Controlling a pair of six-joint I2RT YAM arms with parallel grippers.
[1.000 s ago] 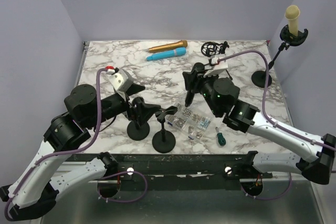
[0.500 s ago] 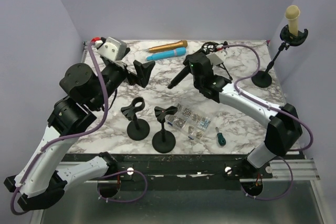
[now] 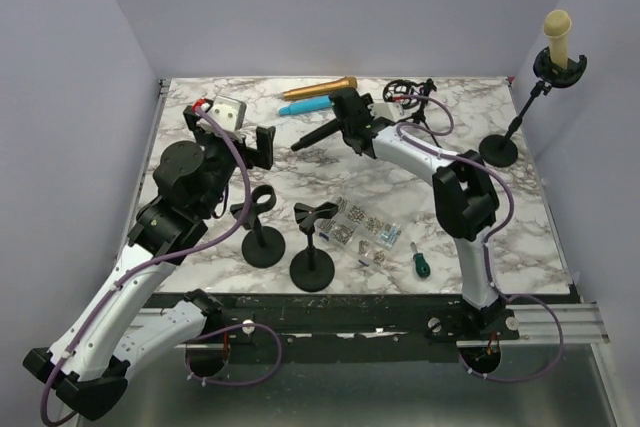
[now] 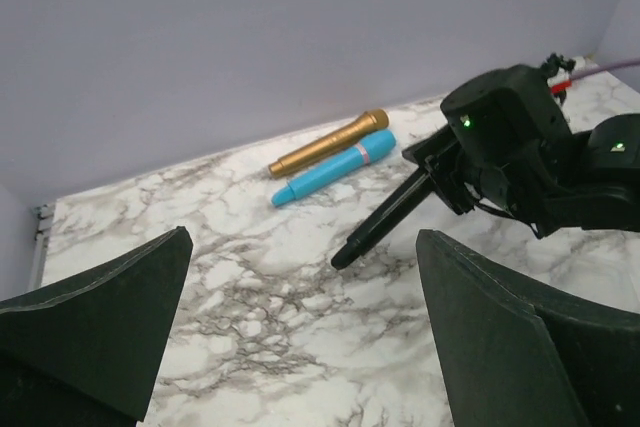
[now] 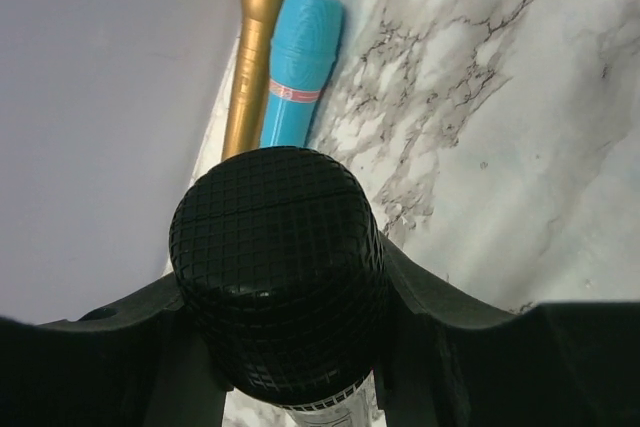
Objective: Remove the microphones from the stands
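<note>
**Top view:** The right arm rises from its base at the near edge, bends at a raised elbow over mid-table, and stretches back and to the left. The right gripper (image 3: 346, 119) is clamped on a black handheld microphone with a mesh head (image 3: 318, 134). The microphone slants down to the left above the white marble table (image 3: 520, 209), well apart from a short black stand (image 3: 262, 232) and a second short black stand (image 3: 313, 250) near the front. The left arm folds upward, and the left gripper (image 3: 255, 147) is spread wide, holding nothing.

**Left wrist view:** Two dark fingers (image 4: 100, 337) sit far apart in the lower corners, with bare marble between them. Beyond them, the black microphone's handle juts from the right gripper (handle end lowest). A gold metallic microphone (image 4: 330, 144) and a bright blue microphone (image 4: 335, 167) lie side by side near the back wall.

**Right wrist view:** The mesh head fills the centre, with a finger hugging the body on each side.
</note>
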